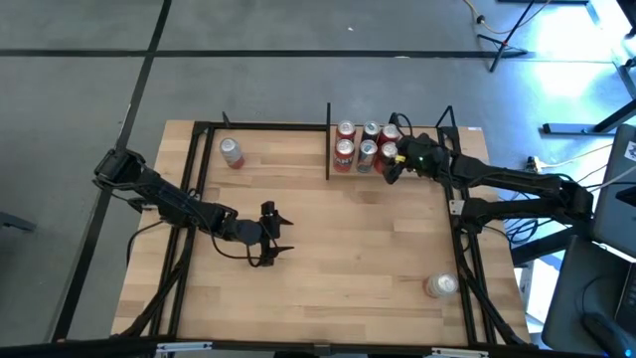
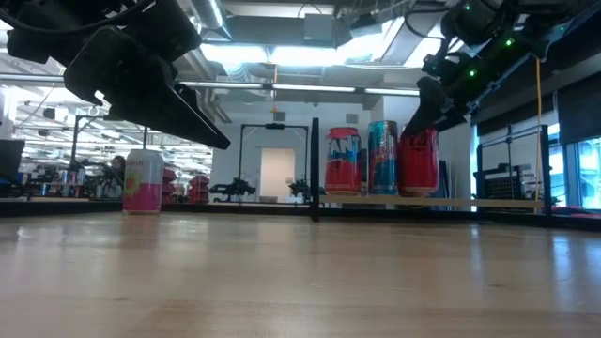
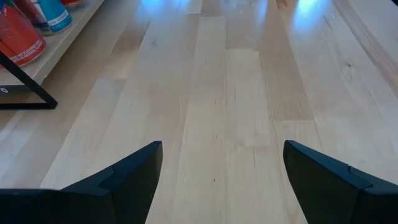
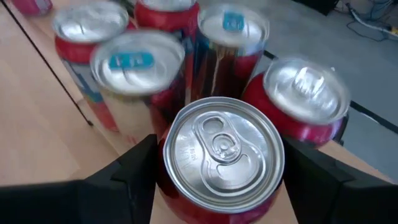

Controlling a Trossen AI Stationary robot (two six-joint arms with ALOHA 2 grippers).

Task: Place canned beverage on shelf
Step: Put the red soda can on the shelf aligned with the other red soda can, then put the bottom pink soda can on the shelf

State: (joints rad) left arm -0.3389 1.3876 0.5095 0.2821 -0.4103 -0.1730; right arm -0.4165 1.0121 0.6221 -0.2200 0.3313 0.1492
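Note:
My right gripper (image 1: 392,167) is at the shelf's right end, part open around a red can (image 4: 221,152), which stands with several other cans (image 1: 356,141) on the shelf's pale board (image 2: 488,201). The shelf's black uprights (image 1: 329,139) stand at the table's far side. In the low view the red can (image 2: 418,161) rests upright on the board by its base, beside a blue can (image 2: 382,157). My left gripper (image 1: 281,236) is open and empty over the middle of the table, and shows the same in its wrist view (image 3: 221,155). My right gripper does not yet grip the red can; its upper side wall (image 4: 163,163) is between the two fingers, one on each side just below the rim. The fingers slant down at it from the table's right. The can stands upright with its base on the shelf board.
A pink can (image 1: 232,152) stands alone on the table at the far left. Another can (image 1: 440,286) is near the table's front right corner. Black frame rails (image 1: 199,179) run along the table's left and right sides. Bare wood lies between the arms.

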